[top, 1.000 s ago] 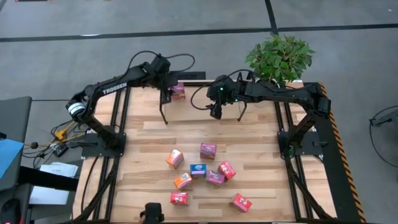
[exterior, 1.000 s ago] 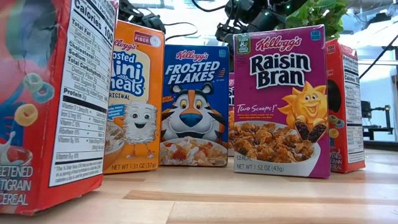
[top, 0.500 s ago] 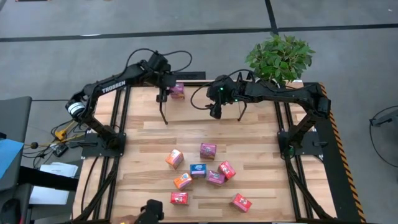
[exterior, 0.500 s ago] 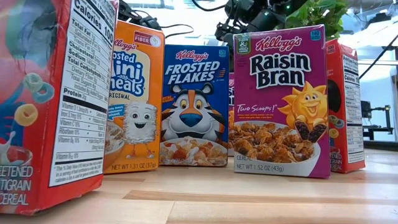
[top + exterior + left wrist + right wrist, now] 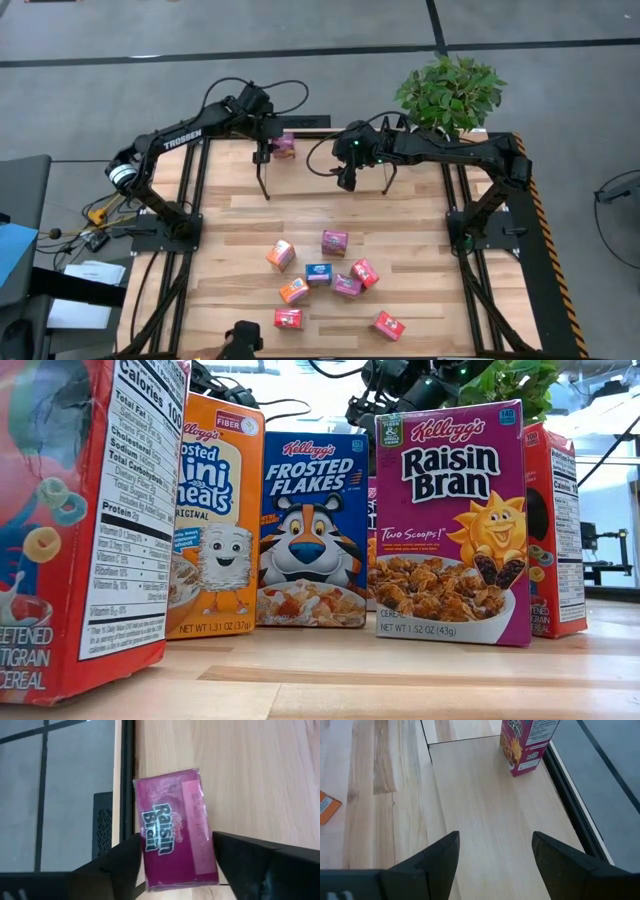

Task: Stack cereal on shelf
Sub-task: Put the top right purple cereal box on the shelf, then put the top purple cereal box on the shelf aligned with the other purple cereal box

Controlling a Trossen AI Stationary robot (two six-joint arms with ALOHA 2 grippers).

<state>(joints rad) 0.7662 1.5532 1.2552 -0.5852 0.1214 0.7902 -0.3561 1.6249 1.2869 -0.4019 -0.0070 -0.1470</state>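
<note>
Since a second ago the left arm's jaws [image 5: 272, 146] have shifted slightly toward the far edge of the worktop [image 5: 420, 215], ending just beside the magenta Raisin Bran box [image 5: 286, 146]; over the last half second the jaws are opening.

That magenta box is standing at the far edge of the worktop, on the pale board of the shelf [image 5: 262, 183]; the left arm's thin black fingers are showing below it in the high view. In the left wrist view the box [image 5: 175, 827] is sitting between the two dark fingers [image 5: 115, 865], which are spread to either side of it; whether they are pressing on it cannot be told. In the right wrist view the same box [image 5: 526, 745] is standing upright on the pale board near its far corner.

The right arm's jaws [image 5: 347, 180] are hanging over the middle of the shelf, well apart from the box, with the fingers [image 5: 437, 860] wide and nothing between them.

Eight more boxes are lying in a loose cluster nearer the front of the worktop: an orange one [image 5: 280, 254], a magenta one [image 5: 334, 241], a blue one [image 5: 319, 273], and red ones [image 5: 387, 325] among them. A leafy plant [image 5: 450, 92] is sitting at the far right corner.
</note>
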